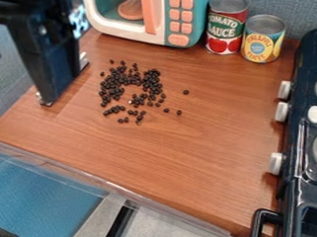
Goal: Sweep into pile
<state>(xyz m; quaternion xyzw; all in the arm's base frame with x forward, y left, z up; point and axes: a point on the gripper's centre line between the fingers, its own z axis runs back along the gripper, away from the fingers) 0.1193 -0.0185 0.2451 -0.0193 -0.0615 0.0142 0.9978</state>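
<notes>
Dark beans [130, 87] lie loosely scattered on the brown wooden surface left of centre. Most form an uneven ring around a small bare patch, with a few strays to the right and below. The black gripper [47, 44] hangs at the upper left, to the left of the beans and apart from them. Its dark lower part reaches down close to the wood, with small silvery bits at the two lower corners. I cannot tell whether it holds a tool.
A teal and white toy microwave [181, 20] stands at the back. Beside it are a tomato sauce can [225, 26] and a pineapple can [263, 39]. A black toy stove [296, 149] with pale knobs borders the right side. A clear rim [118, 191] runs along the front edge.
</notes>
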